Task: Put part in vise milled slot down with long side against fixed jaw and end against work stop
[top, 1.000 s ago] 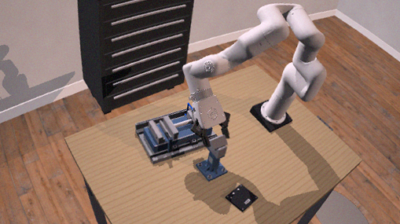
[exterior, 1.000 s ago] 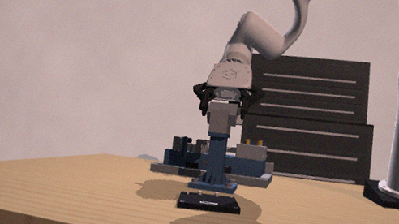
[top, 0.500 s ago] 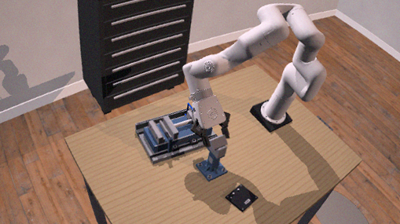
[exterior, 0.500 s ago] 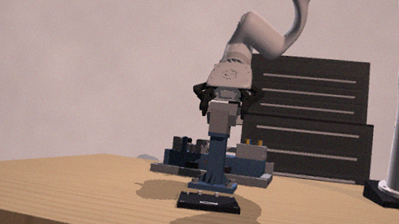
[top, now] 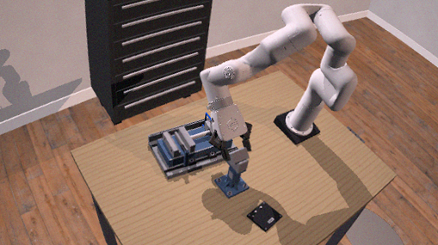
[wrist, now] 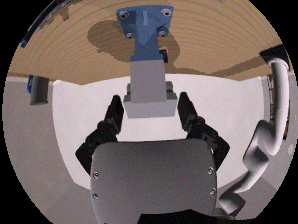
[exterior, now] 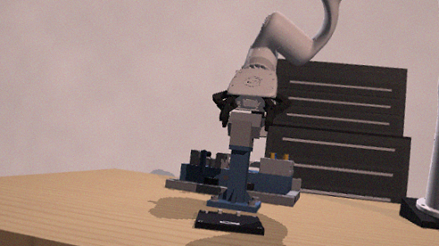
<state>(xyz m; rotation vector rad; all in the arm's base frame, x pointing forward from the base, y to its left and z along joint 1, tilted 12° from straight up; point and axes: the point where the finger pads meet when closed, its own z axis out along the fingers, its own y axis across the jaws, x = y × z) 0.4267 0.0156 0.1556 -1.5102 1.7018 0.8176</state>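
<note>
One part: the grey block (exterior: 243, 133) sits on top of the blue V-block (exterior: 236, 176), standing well above the table (top: 168, 228).
Gripper: its fingers stand spread either side of the block's upper end, gripping nothing; gripper (exterior: 248, 111) hangs just over the block.
Hidden: the milled slot cannot be made out in any view; the arm covers the far end of the vise (top: 180, 149) in the top view.
Hard to tell: whether the finger pads touch the block's sides.
Vise: between its jaws nothing is seen.
Infeed plate: the dark plate (top: 264, 216) lies beside the V-block's foot, with no block on it.
</note>
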